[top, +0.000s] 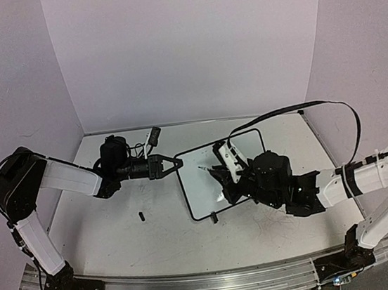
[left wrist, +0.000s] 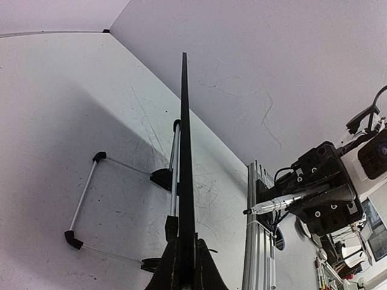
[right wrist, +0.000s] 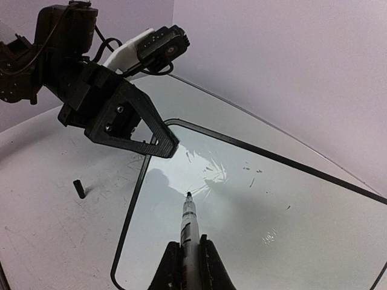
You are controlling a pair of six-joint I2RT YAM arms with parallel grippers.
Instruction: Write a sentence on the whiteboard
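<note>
Left pincer: jaws narrow, clamped on the left edge of the whiteboard; the left wrist view shows that edge as a thin black line running up from between the fingers.

A small black cap lies alone on the bench, left of the board and apart from it.

The whiteboard sits skewed at mid bench; its far right corner is near the bench's back edge; open bench runs in front of it and to the left; walls close 3 sides.

A few short dark marks dot the board face; no word is legible.

Right pincer: closed on a marker over the board's left part; whether its tip touches the board, cannot tell.
</note>
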